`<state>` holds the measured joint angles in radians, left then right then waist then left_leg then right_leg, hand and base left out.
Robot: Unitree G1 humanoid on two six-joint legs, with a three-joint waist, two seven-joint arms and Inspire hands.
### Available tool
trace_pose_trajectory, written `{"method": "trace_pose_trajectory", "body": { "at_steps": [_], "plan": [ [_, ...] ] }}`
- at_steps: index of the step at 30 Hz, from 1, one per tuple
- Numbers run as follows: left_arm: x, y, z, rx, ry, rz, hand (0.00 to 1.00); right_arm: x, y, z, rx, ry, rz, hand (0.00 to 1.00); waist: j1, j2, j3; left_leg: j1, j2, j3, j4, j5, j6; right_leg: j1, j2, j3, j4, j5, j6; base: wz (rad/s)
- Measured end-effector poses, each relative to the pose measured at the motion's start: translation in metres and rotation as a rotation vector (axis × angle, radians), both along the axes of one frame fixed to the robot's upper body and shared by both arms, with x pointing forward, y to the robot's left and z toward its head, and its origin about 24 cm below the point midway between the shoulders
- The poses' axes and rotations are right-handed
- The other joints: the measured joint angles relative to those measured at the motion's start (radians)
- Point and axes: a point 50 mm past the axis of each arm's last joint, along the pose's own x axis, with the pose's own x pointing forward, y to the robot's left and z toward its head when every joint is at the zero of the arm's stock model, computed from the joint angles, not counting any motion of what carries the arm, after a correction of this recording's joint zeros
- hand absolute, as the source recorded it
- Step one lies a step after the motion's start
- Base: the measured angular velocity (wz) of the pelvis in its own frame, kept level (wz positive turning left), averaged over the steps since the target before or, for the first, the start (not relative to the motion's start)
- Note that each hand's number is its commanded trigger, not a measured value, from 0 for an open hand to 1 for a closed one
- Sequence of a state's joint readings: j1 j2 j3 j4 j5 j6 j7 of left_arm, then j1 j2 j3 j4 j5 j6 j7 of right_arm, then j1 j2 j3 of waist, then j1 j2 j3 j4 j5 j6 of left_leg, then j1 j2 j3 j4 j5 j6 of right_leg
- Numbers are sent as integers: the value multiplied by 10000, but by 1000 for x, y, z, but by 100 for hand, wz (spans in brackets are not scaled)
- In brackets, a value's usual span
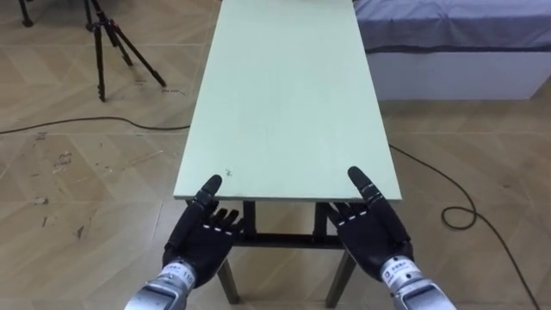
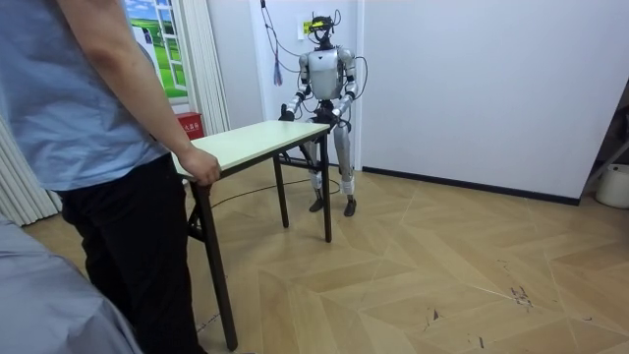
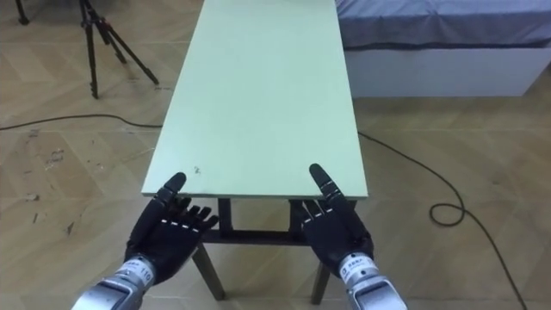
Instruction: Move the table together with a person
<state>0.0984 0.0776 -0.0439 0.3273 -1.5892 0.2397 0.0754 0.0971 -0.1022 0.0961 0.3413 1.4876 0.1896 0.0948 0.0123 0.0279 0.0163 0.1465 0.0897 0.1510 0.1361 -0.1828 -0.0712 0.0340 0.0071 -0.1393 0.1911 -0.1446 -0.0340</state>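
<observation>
Table (image 1: 288, 95) stands between robot and person (image 2: 98, 118). Left hand (image 1: 205, 241) and right hand (image 1: 370, 237) are open at its near edge, thumbs raised, not gripping yet; person's hand (image 2: 203, 167) grips its far end.

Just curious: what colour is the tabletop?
The tabletop is pale green, clearest in the left eye view.

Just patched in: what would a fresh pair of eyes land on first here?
The long pale green table runs straight away from the robot. Its left hand and right hand are open at the near edge, thumbs raised, not clasping it yet. At the room view's left, a person stands at the opposite end, with the person's hand on that corner.
</observation>
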Motion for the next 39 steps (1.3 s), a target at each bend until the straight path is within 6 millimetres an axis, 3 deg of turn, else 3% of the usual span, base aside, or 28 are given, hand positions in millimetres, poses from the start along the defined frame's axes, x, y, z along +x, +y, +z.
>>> {"method": "trace_pose_trajectory", "body": {
  "at_steps": [8, 9, 10, 11, 13, 20, 24, 28, 39],
  "plan": [
    [15, -5, 15, -161, -677, -110, 0, 3, -1, 2, -57, -116, -138, 0, 142, 23, -1, -155, 4, 34, 6, 0, 0, -215, 0, 16, 121, 3, -5, 0],
    [18, -6, 18, -149, -691, -124, 4, 3, -1, 2, -57, -123, -145, 0, 142, 25, 0, -157, 4, 17, 8, 1, 1, -214, 0, 10, 123, 3, -5, 0],
    [18, -6, 18, -142, -675, -121, 24, 3, -1, 2, -47, -123, -152, 0, 148, 25, 2, -160, 5, 1, 9, 1, 1, -217, 5, 3, 123, 3, -5, 0],
    [18, -6, 18, -136, -683, -124, 100, 3, -1, 2, -49, -124, -153, 56, 149, 26, 3, -169, 5, -3, 12, 1, 1, -228, 7, 6, 126, 3, -5, 0],
    [20, -7, 22, -50, -596, -149, 100, 4, -1, 3, -49, -201, -181, 100, 148, 23, 4, -270, 6, -26, 19, 2, 2, -340, 7, 3, 141, 18, -16, 0],
    [22, -7, 24, 100, -246, -112, 100, 5, 4, 3, 136, -204, -346, 100, 148, -7, 28, -314, 13, -70, 25, 2, 2, -373, 14, 16, 122, 29, -21, 0],
    [22, -7, 23, 195, 162, -106, 100, 6, 7, -4, 28, 457, -360, 100, 177, 2, 117, -427, 10, -78, -5, 2, 2, -475, 13, 8, 98, 28, -20, 0],
    [21, -6, 21, 285, 451, 92, 100, 5, 14, -5, 64, 584, -160, 100, 157, -56, 157, -430, 31, -143, -27, 1, 3, -514, 43, 45, 109, 29, -20, -7],
    [19, -5, 19, 470, 519, 104, 100, 5, 17, -6, -98, 659, -188, 100, 108, -167, 201, -129, 14, -176, -84, -6, 9, -271, -18, 242, 108, 30, -19, -3]
  ]
}}
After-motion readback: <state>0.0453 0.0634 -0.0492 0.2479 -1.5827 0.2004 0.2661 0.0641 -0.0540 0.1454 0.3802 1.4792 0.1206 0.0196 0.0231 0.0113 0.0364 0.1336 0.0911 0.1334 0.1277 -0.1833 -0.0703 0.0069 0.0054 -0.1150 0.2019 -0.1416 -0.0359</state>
